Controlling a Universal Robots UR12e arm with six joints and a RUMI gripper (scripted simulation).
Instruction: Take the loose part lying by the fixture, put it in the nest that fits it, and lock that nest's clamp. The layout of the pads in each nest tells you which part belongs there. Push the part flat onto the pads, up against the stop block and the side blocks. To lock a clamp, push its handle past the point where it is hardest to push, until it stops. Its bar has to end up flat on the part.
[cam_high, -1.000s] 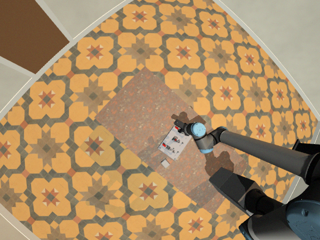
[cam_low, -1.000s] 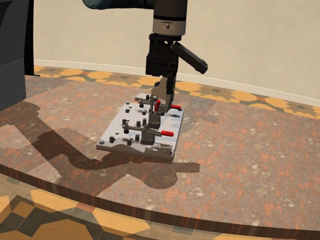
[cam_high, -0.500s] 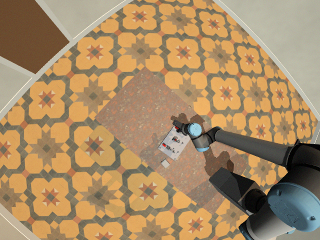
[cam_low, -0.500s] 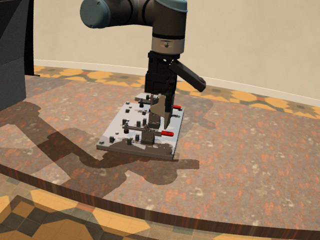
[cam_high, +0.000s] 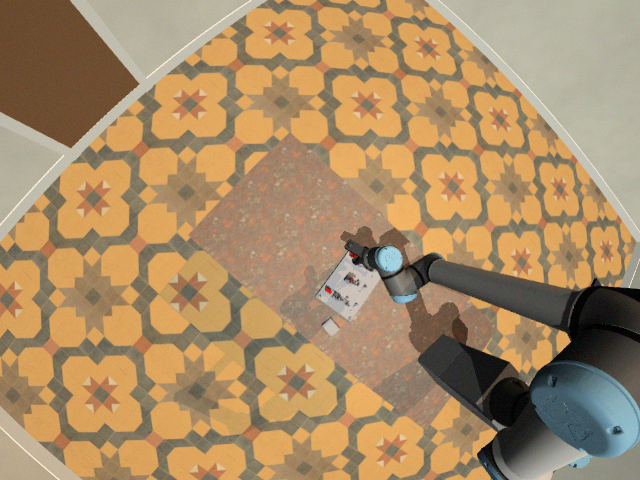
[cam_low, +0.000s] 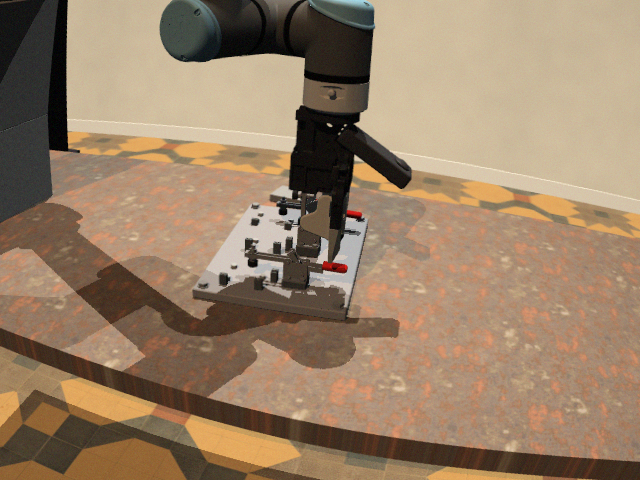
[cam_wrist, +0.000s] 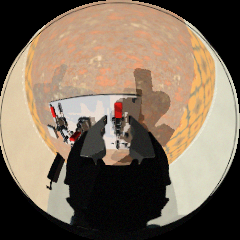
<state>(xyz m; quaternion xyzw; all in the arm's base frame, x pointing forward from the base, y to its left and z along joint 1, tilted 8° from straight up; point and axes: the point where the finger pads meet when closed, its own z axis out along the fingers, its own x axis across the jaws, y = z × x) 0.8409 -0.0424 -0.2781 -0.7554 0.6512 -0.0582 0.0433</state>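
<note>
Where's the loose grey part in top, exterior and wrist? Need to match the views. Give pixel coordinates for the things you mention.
Top: the loose part (cam_high: 330, 326) (cam_low: 280, 195) (cam_wrist: 53, 131) is just below centre, off the fixture plate's lower corner.
Exterior: upper middle, partly hidden behind the plate's far end.
Wrist: small and pale at the left, beside the plate's left end.
Shared landmark: the fixture plate (cam_high: 341, 271) (cam_low: 232, 237) (cam_wrist: 95, 106) with its red-handled clamps.

We can read no text, label, brand, number or sign anywhere in these views, from the surface's edges to its corners.
</note>
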